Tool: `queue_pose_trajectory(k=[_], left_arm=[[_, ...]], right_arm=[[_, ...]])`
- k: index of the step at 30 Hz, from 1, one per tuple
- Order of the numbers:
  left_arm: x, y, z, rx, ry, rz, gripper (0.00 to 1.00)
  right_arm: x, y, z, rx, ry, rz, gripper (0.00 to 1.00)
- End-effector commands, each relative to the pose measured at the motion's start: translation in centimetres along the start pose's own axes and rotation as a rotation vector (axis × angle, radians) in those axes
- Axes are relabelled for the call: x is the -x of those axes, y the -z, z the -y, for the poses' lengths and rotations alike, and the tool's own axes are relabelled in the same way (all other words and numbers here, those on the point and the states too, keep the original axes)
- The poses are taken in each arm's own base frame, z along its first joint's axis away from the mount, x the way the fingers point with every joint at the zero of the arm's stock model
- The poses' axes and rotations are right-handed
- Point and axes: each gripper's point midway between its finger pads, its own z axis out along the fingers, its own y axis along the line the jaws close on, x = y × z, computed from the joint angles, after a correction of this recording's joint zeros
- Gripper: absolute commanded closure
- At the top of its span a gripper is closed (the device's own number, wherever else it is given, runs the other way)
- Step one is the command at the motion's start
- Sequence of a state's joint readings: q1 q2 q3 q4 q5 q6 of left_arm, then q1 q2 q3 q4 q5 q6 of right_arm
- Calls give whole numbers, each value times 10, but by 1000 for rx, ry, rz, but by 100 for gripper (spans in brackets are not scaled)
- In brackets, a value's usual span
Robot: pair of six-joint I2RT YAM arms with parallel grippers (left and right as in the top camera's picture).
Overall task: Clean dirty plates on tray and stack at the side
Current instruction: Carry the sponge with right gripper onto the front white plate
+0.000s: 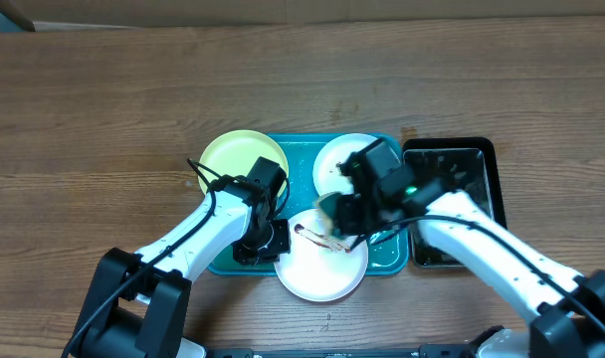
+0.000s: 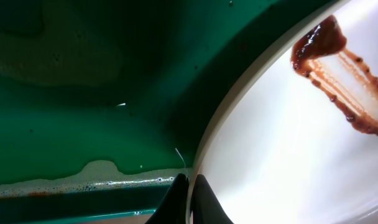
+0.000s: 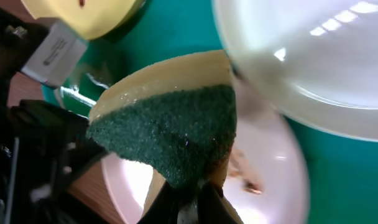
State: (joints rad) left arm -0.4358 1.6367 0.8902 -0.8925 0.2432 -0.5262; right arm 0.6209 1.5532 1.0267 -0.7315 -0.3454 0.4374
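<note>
The teal tray [image 1: 299, 159] holds three plates. A pale yellow-green plate [image 1: 241, 159] lies at its back left and a white plate [image 1: 337, 159] at its back right. At the front, a white plate [image 1: 322, 268] carries a brown sauce smear [image 2: 329, 46]. My left gripper [image 2: 190, 186] is shut on this front plate's left rim [image 2: 204, 149]. My right gripper [image 3: 189, 200] is shut on a sponge [image 3: 170, 127] with a green scouring face and a yellow back. In the overhead view the sponge [image 1: 332, 211] hovers at the smeared plate's far edge.
A black tub [image 1: 452, 199] stands just right of the tray. Soapy foam lies on the tray floor [image 2: 99, 171] beside the left fingers. Bare wooden table [image 1: 84, 119] surrounds the tray, and both arms cross its front half.
</note>
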Motion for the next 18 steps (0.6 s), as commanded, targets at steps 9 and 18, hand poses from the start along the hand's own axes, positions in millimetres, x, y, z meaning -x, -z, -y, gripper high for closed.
queue_pose_trajectory(k=[9, 18], left_arm=[[2, 0, -3, 12, 15, 13, 96], [2, 0, -3, 12, 15, 13, 96]], right_arm=[[-18, -47, -44, 40, -179, -71, 96], [-33, -78, -39, 8, -170, -142, 96]])
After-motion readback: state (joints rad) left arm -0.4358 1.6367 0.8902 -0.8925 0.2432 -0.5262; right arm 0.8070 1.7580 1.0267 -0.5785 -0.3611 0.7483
